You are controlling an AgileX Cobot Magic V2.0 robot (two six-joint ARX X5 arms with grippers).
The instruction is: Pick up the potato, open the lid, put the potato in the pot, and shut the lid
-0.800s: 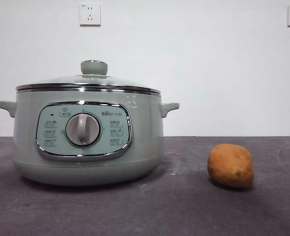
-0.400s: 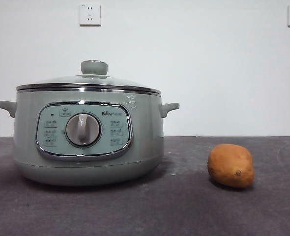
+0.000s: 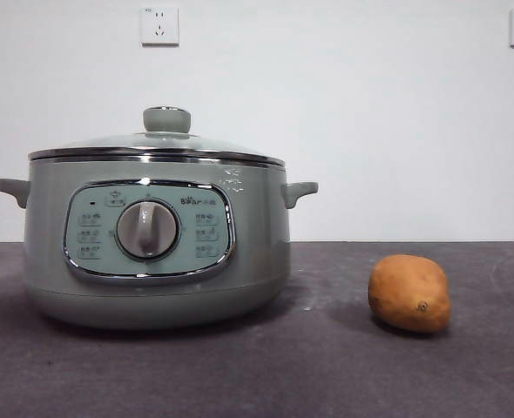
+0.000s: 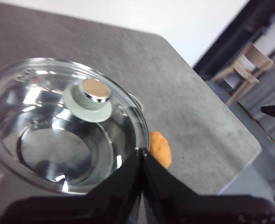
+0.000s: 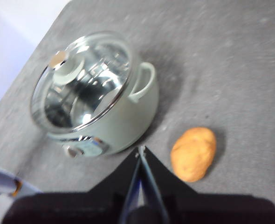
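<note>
The pale green pot (image 3: 157,239) stands on the dark table at the left, with the glass lid (image 3: 157,144) and its green knob (image 3: 166,118) resting on it. The orange-brown potato (image 3: 409,293) lies on the table to the pot's right, apart from it. My left gripper (image 4: 141,154) is shut and empty, held high, short of the pot, with the potato (image 4: 160,148) well beyond its tips. My right gripper (image 5: 140,151) is shut and empty, held high, pointing toward the space between the pot (image 5: 105,100) and the potato (image 5: 193,153). Neither arm shows in the front view.
A white wall with two sockets (image 3: 159,25) stands behind the table. The left wrist view shows the table's far edge (image 4: 230,177) and a chair (image 4: 244,70) on the floor beyond it.
</note>
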